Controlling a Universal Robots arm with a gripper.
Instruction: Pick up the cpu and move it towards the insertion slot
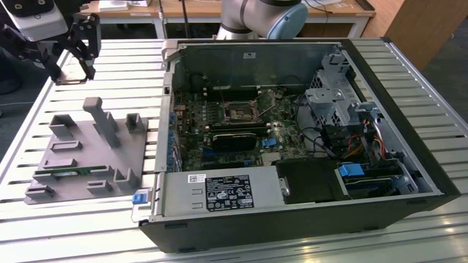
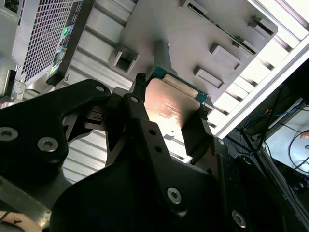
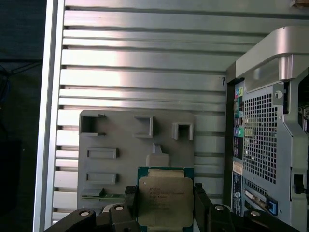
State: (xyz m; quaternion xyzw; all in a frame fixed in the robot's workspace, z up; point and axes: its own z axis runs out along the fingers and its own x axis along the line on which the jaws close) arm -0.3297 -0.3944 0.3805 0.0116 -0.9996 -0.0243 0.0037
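Observation:
My gripper (image 1: 71, 74) hangs above the slatted table at the exterior view's far left, well above the grey fixture plate (image 1: 80, 153). It is shut on the cpu (image 3: 164, 198), a flat square chip with a silvery top and green rim. In both wrist views the black fingers (image 2: 195, 130) press on two opposite edges of the cpu (image 2: 169, 108). In the exterior view the cpu (image 1: 71, 81) is a pale strip between the fingertips. The insertion slot (image 1: 239, 111), a silver-framed square socket with a dark centre, sits on the motherboard inside the open computer case, to the exterior view's right of the gripper.
The open computer case (image 1: 409, 148) fills the table's middle and right, and its raised side wall (image 1: 166, 98) stands between gripper and socket. A green memory stick (image 1: 62, 172) lies on the fixture plate among grey upright posts (image 1: 102, 120). The arm's base (image 1: 260, 16) rises behind the case.

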